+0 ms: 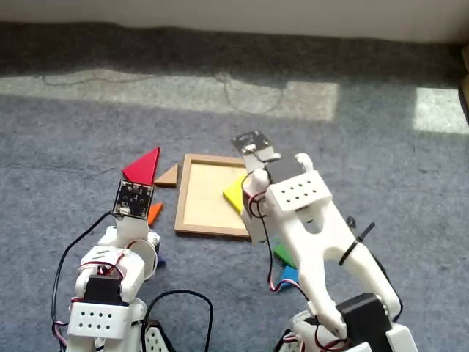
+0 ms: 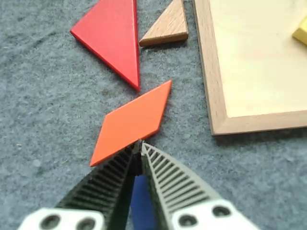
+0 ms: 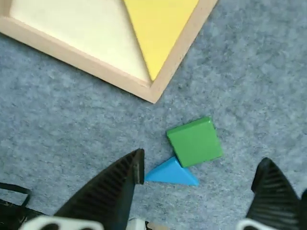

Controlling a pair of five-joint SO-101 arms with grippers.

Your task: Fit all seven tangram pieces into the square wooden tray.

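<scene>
left jaws: closed tip to tip, empty, tips at edge of orange parallelogram [image 2: 132, 122]. right jaws: wide open, empty, over green square [image 3: 194, 142] and blue triangle [image 3: 170, 173] near tray [image 3: 72, 60] corner. yellow triangle [image 3: 158, 28] in tray; red triangle [image 2: 112, 33] and wooden triangle [image 2: 168, 26] outside on tabletop [image 2: 48, 120].

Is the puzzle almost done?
No. Only the yellow triangle lies in the tray. Nothing looks held: the right hand hangs open over the green square and blue triangle, the left hand is shut beside the orange piece. The red triangle and wood triangle wait outside.
</scene>
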